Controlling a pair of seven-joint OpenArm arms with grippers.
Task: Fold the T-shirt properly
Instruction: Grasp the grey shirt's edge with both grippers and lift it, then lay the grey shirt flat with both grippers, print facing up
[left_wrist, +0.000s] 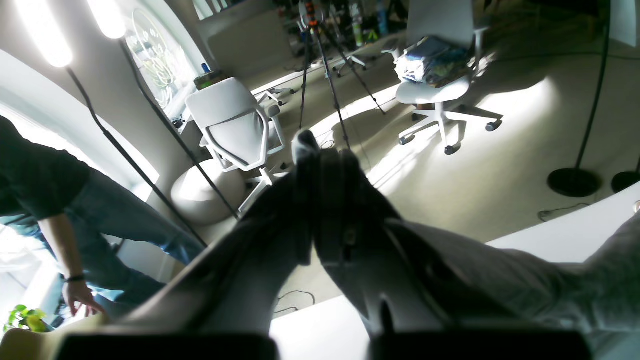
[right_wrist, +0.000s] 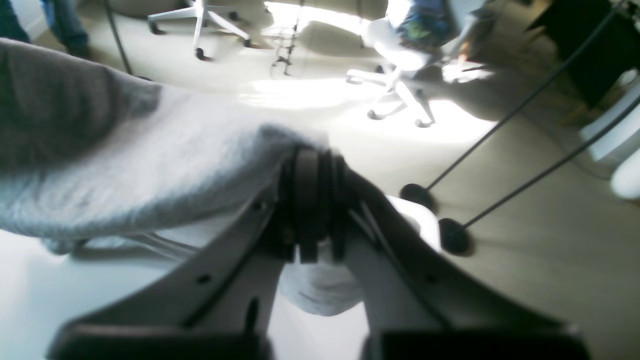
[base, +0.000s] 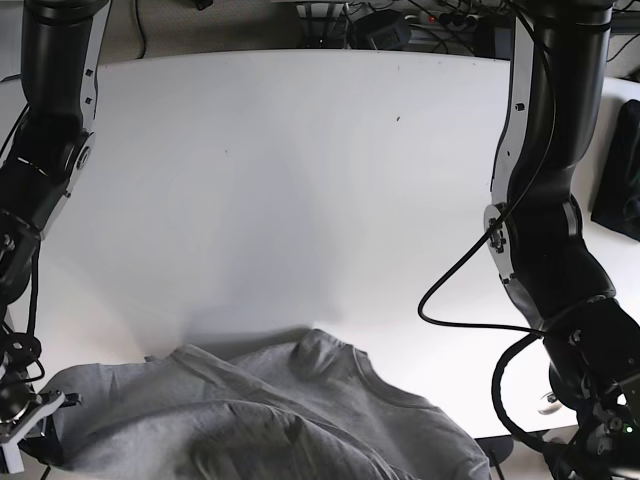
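The grey T-shirt (base: 260, 420) hangs over the near edge of the white table (base: 300, 150), with its neckline facing the table's middle. My right gripper (right_wrist: 312, 155) is shut on a bunched edge of the shirt (right_wrist: 125, 165), which spreads off to the left. It sits at the bottom left of the base view (base: 25, 420). My left gripper (left_wrist: 320, 150) is shut, with a bit of grey cloth showing at its fingertips. The shirt (left_wrist: 550, 285) trails off to its right. The left arm's wrist (base: 600, 400) is at the base view's bottom right.
A person in a dark top and jeans (left_wrist: 45, 190) stands close on the left. White office chairs (left_wrist: 235, 130) (left_wrist: 440, 75), a tripod (left_wrist: 320, 60) and lamp stands with round bases (right_wrist: 452, 235) are on the floor beyond the table edge.
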